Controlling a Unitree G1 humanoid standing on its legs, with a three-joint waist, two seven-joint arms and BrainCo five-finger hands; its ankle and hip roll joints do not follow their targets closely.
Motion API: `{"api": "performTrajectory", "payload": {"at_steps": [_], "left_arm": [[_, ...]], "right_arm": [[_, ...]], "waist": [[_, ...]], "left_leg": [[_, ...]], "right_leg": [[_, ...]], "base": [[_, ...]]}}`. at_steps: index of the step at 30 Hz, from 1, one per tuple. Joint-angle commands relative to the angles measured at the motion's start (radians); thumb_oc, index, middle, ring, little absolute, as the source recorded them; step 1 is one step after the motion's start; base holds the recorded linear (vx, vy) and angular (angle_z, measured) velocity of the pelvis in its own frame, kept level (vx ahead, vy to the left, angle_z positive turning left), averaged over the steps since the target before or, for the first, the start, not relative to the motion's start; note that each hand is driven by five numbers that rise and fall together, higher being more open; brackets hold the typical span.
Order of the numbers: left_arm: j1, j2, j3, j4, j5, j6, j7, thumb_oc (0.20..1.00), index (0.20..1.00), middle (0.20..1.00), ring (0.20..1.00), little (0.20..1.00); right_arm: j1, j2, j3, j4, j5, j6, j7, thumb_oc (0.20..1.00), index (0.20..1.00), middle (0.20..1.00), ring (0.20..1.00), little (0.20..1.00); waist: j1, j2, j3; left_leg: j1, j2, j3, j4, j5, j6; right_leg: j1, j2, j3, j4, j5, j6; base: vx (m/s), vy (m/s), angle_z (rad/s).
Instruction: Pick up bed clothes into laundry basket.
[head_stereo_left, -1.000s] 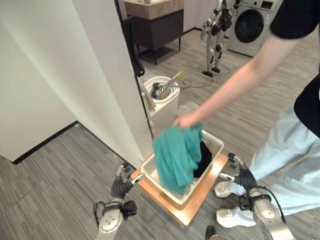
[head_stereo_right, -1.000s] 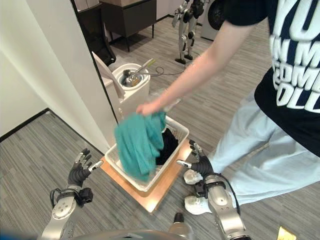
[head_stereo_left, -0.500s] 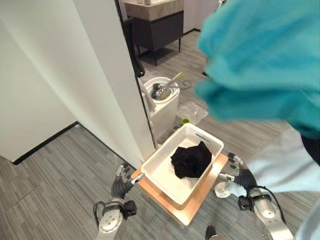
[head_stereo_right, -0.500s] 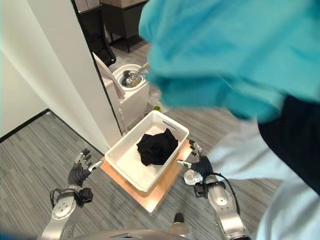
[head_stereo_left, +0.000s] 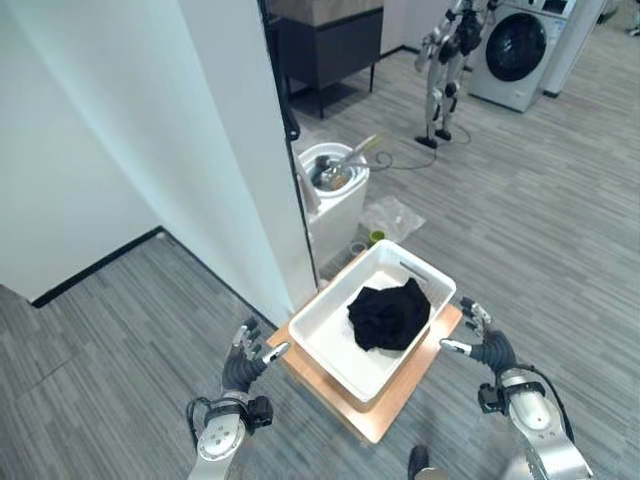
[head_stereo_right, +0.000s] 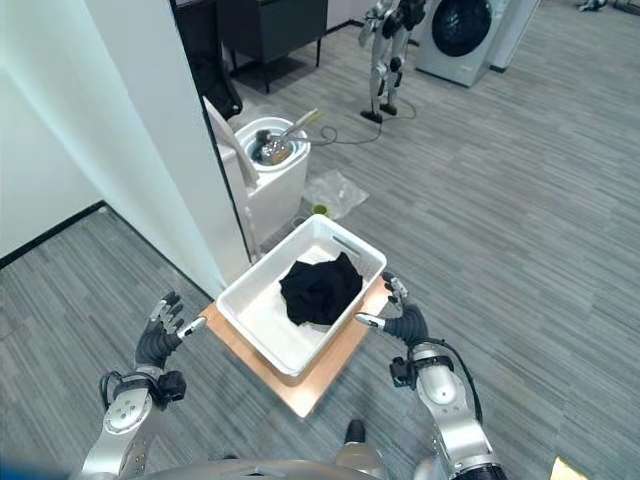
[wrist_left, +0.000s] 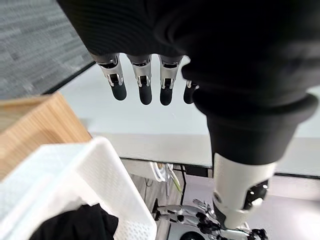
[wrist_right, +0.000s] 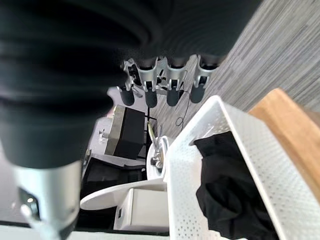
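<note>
A black garment (head_stereo_left: 388, 314) lies bunched inside the white basket (head_stereo_left: 330, 343), which sits on a small wooden table. The left hand (head_stereo_left: 243, 364) and right hand (head_stereo_left: 488, 349) flank the basket, fingers spread and holding nothing, apart from the garment.

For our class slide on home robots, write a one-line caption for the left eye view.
White laundry basket holding a black garment on a small wooden table, open left hand and right hand flanking it.
</note>
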Motion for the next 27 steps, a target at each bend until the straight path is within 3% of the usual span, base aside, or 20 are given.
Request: {"api": "performTrajectory", "payload": {"at_steps": [1,2,4,6,7,8,11,14,16,20,24,25,27], "left_arm": [[-0.057,0.082,0.014,-0.042,0.033,-0.071,0.016,1.000,1.000,1.000,1.000,1.000],[-0.053,0.081,0.017,-0.042,0.029,-0.071,0.022,1.000,1.000,1.000,1.000,1.000],[-0.048,0.075,0.024,-0.045,0.024,-0.070,0.022,1.000,1.000,1.000,1.000,1.000],[-0.047,0.068,0.032,-0.034,0.010,-0.074,0.029,1.000,1.000,1.000,1.000,1.000],[-0.041,0.061,0.041,-0.034,0.000,-0.074,0.028,1.000,1.000,1.000,1.000,1.000],[-0.018,0.037,0.059,-0.027,-0.030,-0.075,0.034,1.000,1.000,1.000,1.000,1.000],[0.024,0.000,0.076,-0.036,-0.074,-0.075,0.031,1.000,1.000,1.000,1.000,1.000],[0.047,-0.014,0.091,-0.038,-0.086,-0.078,0.029,1.000,1.000,1.000,1.000,1.000],[0.049,-0.023,0.102,-0.034,-0.099,-0.081,0.035,1.000,1.000,1.000,1.000,1.000],[0.039,-0.019,0.109,-0.030,-0.117,-0.081,0.041,1.000,1.000,1.000,1.000,1.000],[0.032,-0.012,0.095,-0.039,-0.120,-0.070,0.033,1.000,1.000,1.000,1.000,1.000],[0.022,-0.009,0.087,-0.033,-0.122,-0.063,0.033,1.000,1.000,1.000,1.000,1.000],[0.016,-0.007,0.087,-0.032,-0.120,-0.060,0.036,1.000,1.000,1.000,1.000,1.000]], "right_arm": [[-0.085,-0.002,-0.007,-0.026,-0.031,-0.070,-0.015,1.000,1.000,1.000,1.000,1.000],[-0.080,-0.001,-0.005,-0.037,-0.022,-0.077,-0.009,1.000,1.000,1.000,1.000,1.000],[-0.080,0.001,-0.003,-0.038,-0.017,-0.076,-0.004,1.000,1.000,1.000,1.000,1.000],[-0.097,0.005,0.014,-0.026,-0.005,-0.079,0.001,1.000,1.000,1.000,1.000,1.000],[-0.105,0.008,0.022,-0.021,0.004,-0.075,0.006,1.000,1.000,1.000,1.000,1.000],[-0.122,0.010,0.041,-0.005,0.012,-0.067,0.009,1.000,1.000,1.000,1.000,1.000],[-0.131,-0.003,0.053,-0.006,0.014,-0.060,0.017,1.000,1.000,1.000,1.000,1.000],[-0.144,-0.016,0.057,-0.011,0.013,-0.067,0.018,1.000,1.000,1.000,1.000,1.000],[-0.156,-0.027,0.059,-0.013,0.018,-0.068,0.018,1.000,1.000,1.000,1.000,1.000],[-0.156,-0.041,0.058,-0.014,0.015,-0.061,0.016,1.000,1.000,1.000,1.000,1.000],[-0.136,-0.047,0.040,-0.020,0.003,-0.054,0.017,1.000,1.000,1.000,1.000,1.000],[-0.135,-0.057,0.036,-0.010,-0.016,-0.047,0.015,1.000,1.000,1.000,1.000,1.000],[-0.136,-0.063,0.029,-0.008,-0.027,-0.043,0.013,1.000,1.000,1.000,1.000,1.000]], "waist": [[0.003,-0.003,0.031],[0.007,0.006,0.031],[0.014,0.008,0.027],[0.042,-0.013,0.022],[0.055,-0.018,0.015],[0.089,-0.020,0.004],[0.124,-0.007,0.013],[0.147,0.014,0.045],[0.153,0.023,0.074],[0.126,-0.007,0.087],[0.083,-0.018,0.061],[0.066,-0.016,0.041],[0.055,-0.015,0.030]], "left_leg": [[-0.031,-0.004,-0.075,0.002,0.003,0.034],[-0.053,-0.021,-0.111,0.002,0.013,0.049],[-0.063,-0.025,-0.122,0.002,0.018,0.053],[-0.094,-0.053,-0.144,0.002,0.027,0.054],[-0.109,-0.052,-0.152,0.002,0.043,0.048],[-0.120,-0.051,-0.139,0.002,0.058,0.042],[-0.144,-0.038,-0.149,0.002,0.102,0.025],[-0.164,-0.029,-0.157,0.025,0.124,0.012],[-0.210,-0.005,-0.151,0.103,0.122,-0.020],[-0.196,0.042,-0.060,0.249,0.031,-0.014],[-0.104,0.099,-0.053,0.380,-0.112,-0.018],[-0.028,0.130,-0.030,0.373,-0.129,-0.023],[0.018,0.148,-0.012,0.353,-0.130,-0.029]], "right_leg": [[0.013,0.003,0.100,0.260,-0.159,0.036],[0.016,0.071,0.166,0.363,-0.206,0.018],[0.014,0.098,0.193,0.381,-0.215,0.006],[0.112,0.114,0.207,0.254,-0.287,-0.029],[0.132,0.123,0.212,0.201,-0.277,-0.040],[0.179,0.112,0.179,0.101,-0.277,-0.047],[0.241,0.133,0.164,-0.037,-0.242,-0.053],[0.248,0.134,0.126,-0.047,-0.242,-0.056],[0.243,0.126,0.098,-0.047,-0.240,-0.065],[0.206,0.081,0.015,-0.047,-0.198,-0.071],[0.193,0.049,-0.080,-0.047,-0.187,-0.081],[0.179,0.036,-0.127,-0.047,-0.172,-0.081],[0.172,0.025,-0.162,-0.045,-0.162,-0.078]], "base": [[-0.21,0.076,0.40],[-0.18,0.054,0.71],[-0.11,-0.003,1.09],[-0.15,-0.116,0.45],[-0.24,-0.219,0.03],[-0.16,-0.157,0.21],[-0.19,-0.154,0.07],[-0.24,-0.087,0.20],[-0.35,-0.041,0.42],[-0.30,-0.012,0.77],[-0.16,0.043,0.68],[-0.11,0.107,0.86],[-0.07,0.135,0.88]]}}
